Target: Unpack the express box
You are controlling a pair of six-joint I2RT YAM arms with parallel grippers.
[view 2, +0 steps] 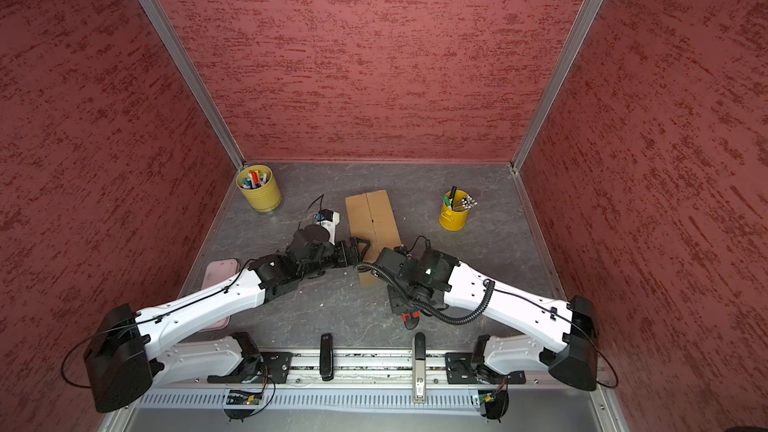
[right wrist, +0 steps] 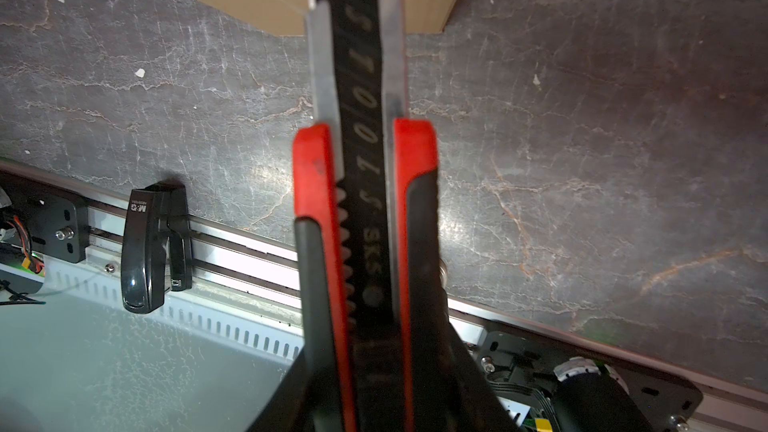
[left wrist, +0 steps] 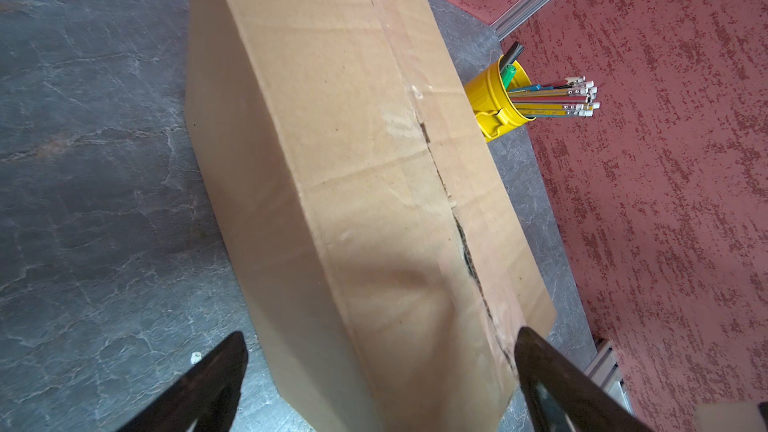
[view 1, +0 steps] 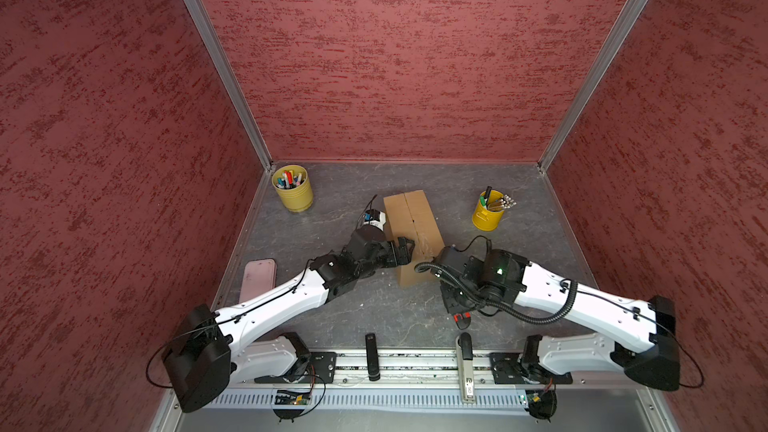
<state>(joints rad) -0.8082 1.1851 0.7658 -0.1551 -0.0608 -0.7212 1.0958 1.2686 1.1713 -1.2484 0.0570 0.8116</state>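
Left end effector [view 1: 405, 248] released, straddling the lower-left edge of the express box [view 1: 409, 218]. Right end effector [right wrist: 374, 371] clamps a red utility knife [right wrist: 365, 168], blade extended toward the box.

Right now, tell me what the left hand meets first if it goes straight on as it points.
The box. The left hand stands open and aimed at its near end, seemingly close; the exact gap is unclear.
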